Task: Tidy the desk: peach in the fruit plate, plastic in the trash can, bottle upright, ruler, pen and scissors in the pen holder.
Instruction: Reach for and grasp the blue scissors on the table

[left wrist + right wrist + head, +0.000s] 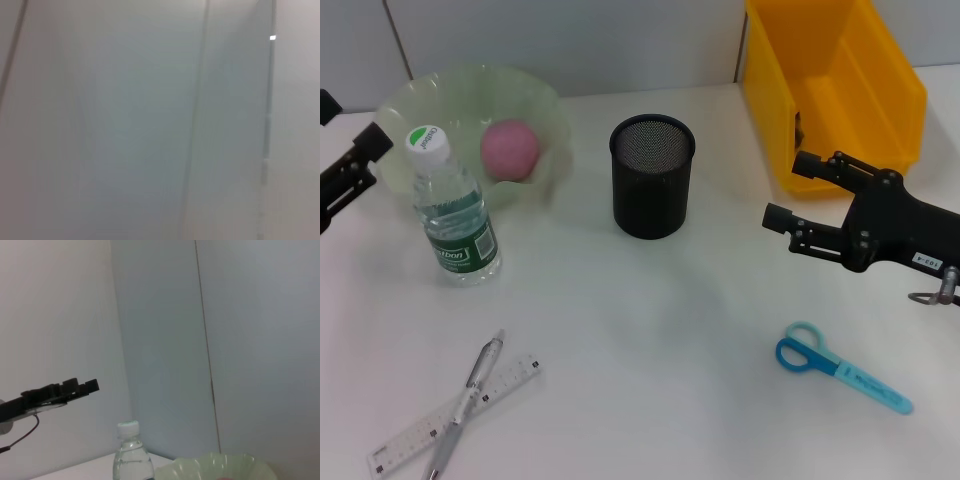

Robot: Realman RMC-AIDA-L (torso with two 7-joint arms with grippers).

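The right gripper [785, 194] is hovering open and empty above the table [650, 320], between the yellow bin [840, 90] and the scissors [840, 368]. The scissors are lying flat just in front of it, toward the robot, long axis slanting, blue handles pointing toward the middle of the table. This arm is far nearer than the left gripper [360, 150], moving by the plate [545, 110]; that one is open too. The black mesh pen holder [652, 176] is standing to the left.

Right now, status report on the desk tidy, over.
Right gripper open, empty, beside yellow bin. Left gripper moving at far left edge. Peach in plate, bottle upright. Scissors, pen, ruler not yet in holder.
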